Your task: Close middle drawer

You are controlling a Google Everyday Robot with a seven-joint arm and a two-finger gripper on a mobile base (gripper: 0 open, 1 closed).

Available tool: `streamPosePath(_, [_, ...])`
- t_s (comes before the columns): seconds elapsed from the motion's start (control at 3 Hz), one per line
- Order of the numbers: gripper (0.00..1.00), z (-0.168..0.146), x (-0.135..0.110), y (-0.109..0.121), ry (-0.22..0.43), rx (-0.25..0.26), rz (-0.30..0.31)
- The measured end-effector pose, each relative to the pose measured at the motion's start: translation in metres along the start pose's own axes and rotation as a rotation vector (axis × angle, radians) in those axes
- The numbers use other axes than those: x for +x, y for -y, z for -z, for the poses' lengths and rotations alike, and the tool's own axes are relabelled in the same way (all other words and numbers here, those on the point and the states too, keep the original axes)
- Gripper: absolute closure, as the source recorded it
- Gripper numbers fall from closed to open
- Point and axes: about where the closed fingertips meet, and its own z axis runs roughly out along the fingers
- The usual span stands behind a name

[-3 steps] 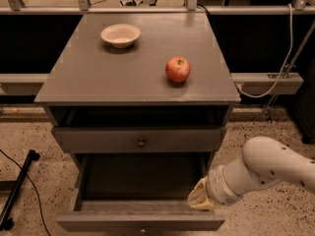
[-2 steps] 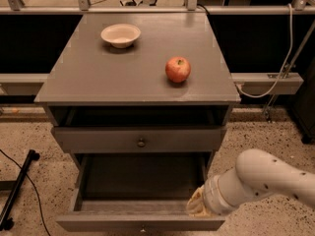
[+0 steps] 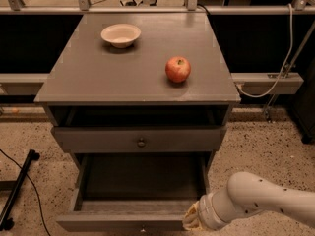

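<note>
The middle drawer is pulled far out at the bottom of the grey cabinet. Its deep tray is empty, and its low flat front carries a tiny knob at the frame's bottom edge. My gripper is at the right end of that drawer front, at the front right corner, on a white arm that comes in from the lower right. Only the tan wrist end of the gripper shows.
Above the open drawer is a taller grey front with a dark knob, and above that a dark open slot. A red apple and a white bowl sit on the cabinet top. A black cable and stand lie on the floor at left.
My arm has moved left and down, bringing the gripper closer to the right front corner of the open drawer. The drawer has not visibly moved.
</note>
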Motion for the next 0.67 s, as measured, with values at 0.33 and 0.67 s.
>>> streamPosePath(0.33, [1.0, -0.023, 0.021, -0.006, 0.041, -0.048, -0.01])
streamPosePath(0.67, [1.0, -0.035, 0.038, -0.02, 0.082, -0.12, -0.031])
